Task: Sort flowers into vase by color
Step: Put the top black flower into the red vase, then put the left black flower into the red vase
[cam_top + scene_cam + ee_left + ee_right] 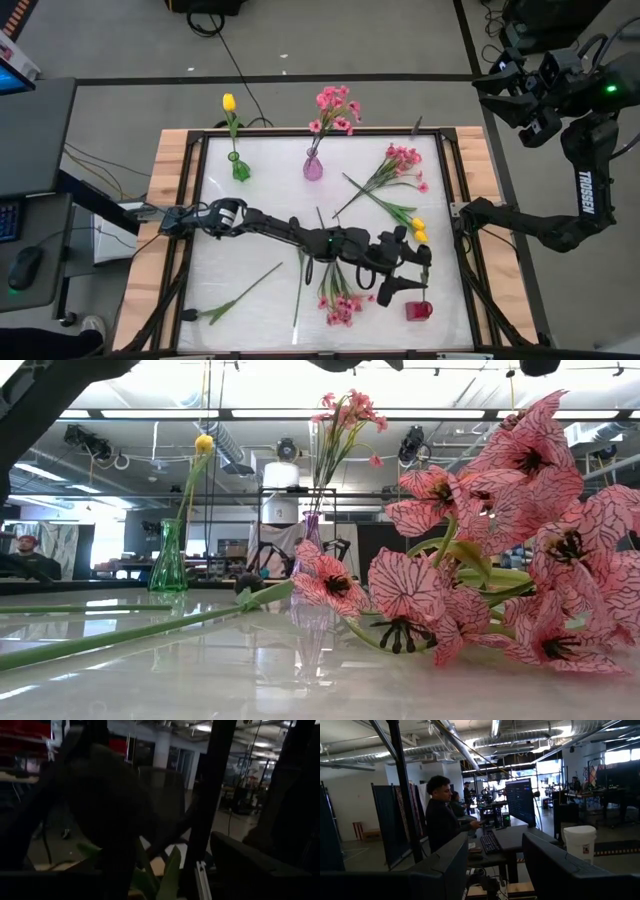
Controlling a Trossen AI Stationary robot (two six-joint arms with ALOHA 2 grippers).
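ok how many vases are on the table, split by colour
green vase: 1
purple vase: 1
red vase: 1
total: 3

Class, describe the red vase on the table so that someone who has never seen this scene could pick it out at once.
Start at the white table and go to its near right corner. Three small vases stand on it: the green vase and purple vase are at the far edge, each holding flowers. The red vase stands alone beside the left tool.
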